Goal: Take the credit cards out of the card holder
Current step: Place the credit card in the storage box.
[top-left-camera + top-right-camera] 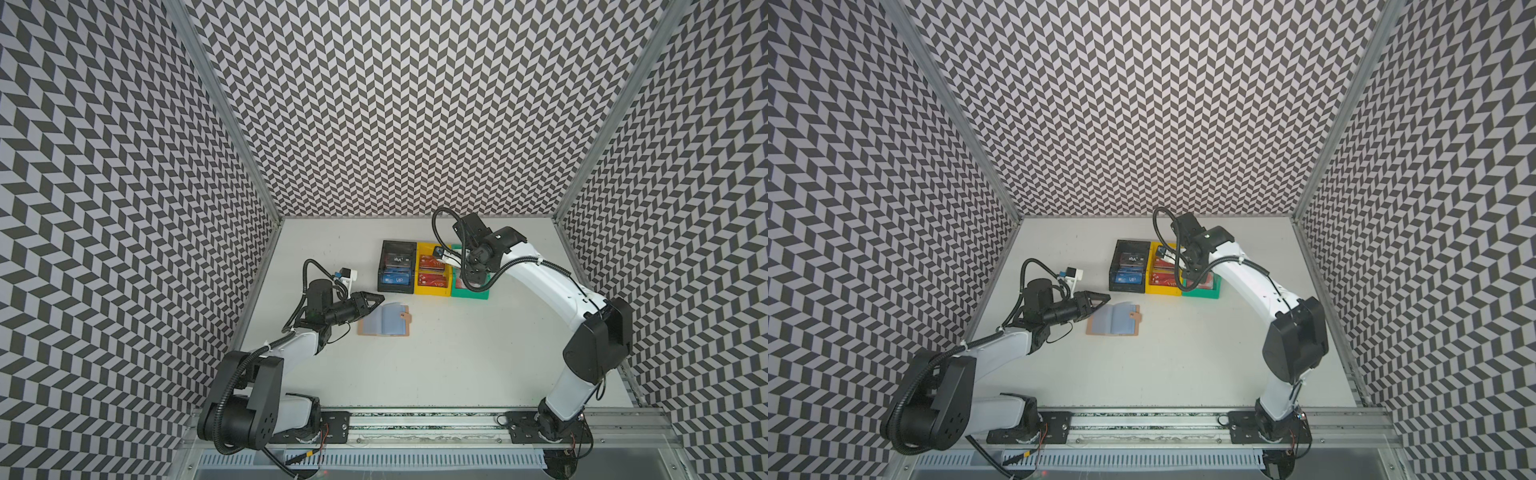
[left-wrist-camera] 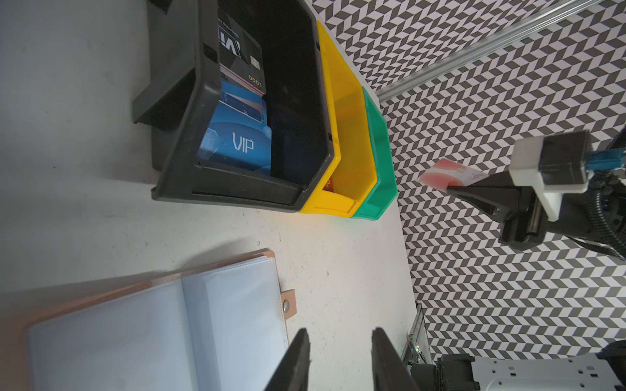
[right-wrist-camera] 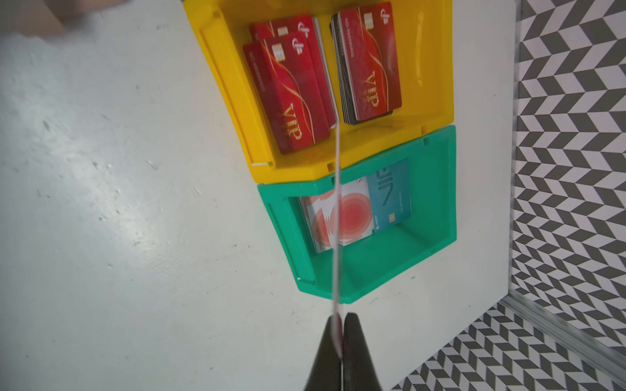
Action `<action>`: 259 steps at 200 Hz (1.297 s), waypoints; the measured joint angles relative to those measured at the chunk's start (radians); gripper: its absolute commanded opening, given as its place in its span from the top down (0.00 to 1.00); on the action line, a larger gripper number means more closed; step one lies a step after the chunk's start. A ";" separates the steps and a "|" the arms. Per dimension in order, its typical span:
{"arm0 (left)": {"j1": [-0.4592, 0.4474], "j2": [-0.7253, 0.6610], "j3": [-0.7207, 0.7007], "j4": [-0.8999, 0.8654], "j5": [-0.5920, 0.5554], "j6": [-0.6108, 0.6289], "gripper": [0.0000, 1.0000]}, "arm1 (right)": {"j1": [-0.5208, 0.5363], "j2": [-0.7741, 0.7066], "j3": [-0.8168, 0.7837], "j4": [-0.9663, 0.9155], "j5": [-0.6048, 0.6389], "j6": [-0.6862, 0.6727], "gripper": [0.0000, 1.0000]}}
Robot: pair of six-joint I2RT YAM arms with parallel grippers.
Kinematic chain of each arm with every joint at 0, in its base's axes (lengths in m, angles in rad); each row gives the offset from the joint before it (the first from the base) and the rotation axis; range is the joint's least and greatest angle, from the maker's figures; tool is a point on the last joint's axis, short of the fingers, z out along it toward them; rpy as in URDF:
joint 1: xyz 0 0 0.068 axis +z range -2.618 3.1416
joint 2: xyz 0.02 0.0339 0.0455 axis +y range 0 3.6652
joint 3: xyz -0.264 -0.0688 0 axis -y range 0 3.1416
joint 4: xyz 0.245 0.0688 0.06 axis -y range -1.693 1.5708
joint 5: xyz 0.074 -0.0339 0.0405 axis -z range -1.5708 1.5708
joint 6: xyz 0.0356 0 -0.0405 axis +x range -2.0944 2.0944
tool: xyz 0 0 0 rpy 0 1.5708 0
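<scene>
Two grippers. The right gripper (image 3: pixel 340 318) has its jaws pinched tight on one held card (image 3: pixel 337 220), pale with a red circle. That card is edge-on in the right wrist view, just a thin line, and its face shows in the left wrist view (image 2: pixel 447 172). It hangs in the air over the seam between the yellow bin (image 3: pixel 230 84) and the green bin (image 3: pixel 277 230), touching neither.

The left gripper (image 2: pixel 340 333) has its jaws partly apart with nothing between them. It is held up in the air at the snap-tab edge of the card holder (image 2: pixel 203 321). One finger (image 2: pixel 299 342) overlaps that edge in view but doesn't touch it.

The card holder lies open and flat on the table (image 1: pixel 457 353), with clear sleeve pages up and looking plain pale. The pages below are hidden and the near corner is cut off and blurred. It shows in both top views (image 1: pixel 384 320) (image 1: pixel 1115 320).

The black bin (image 2: pixel 183 135), yellow bin and green bin stand side by side, walls touching, with a strip of bare table between the black bin and the holder.
- Black bin: blue card (image 2: pixel 237 145) reading "VIP", and black card (image 2: pixel 240 57) partly behind the wall.
- Yellow bin: two stacks of red cards (image 3: pixel 294 94).
- Green bin: pale cards (image 3: pixel 352 216) overlapping a teal card (image 3: pixel 389 193).

In the top views the right arm covers most of the green bin. There is wide open table on the near side, between the arms.
</scene>
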 measured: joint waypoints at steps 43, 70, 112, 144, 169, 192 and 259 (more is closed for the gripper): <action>0.007 0.024 0.000 0.000 0.000 0.000 0.67 | -0.015 -0.015 -0.002 -0.050 0.018 -0.125 1.00; 0.007 0.036 0.000 0.000 0.000 0.000 0.67 | -0.050 -0.023 -0.005 -0.062 0.013 -0.169 1.00; 0.007 0.055 0.004 0.001 0.000 0.000 0.68 | -0.093 -0.022 -0.040 -0.062 -0.014 -0.215 1.00; 0.012 0.078 0.009 0.002 0.000 0.000 0.68 | -0.100 -0.010 -0.060 -0.062 -0.037 -0.235 1.00; 0.015 0.096 0.019 0.003 0.000 0.000 0.68 | -0.106 0.027 -0.060 -0.060 -0.054 -0.245 1.00; 0.021 0.107 0.021 0.003 0.000 0.000 0.69 | -0.113 0.069 -0.060 -0.057 -0.064 -0.254 1.00; 0.027 0.148 0.043 0.005 0.000 0.000 0.69 | -0.134 0.124 -0.060 -0.043 -0.077 -0.265 1.00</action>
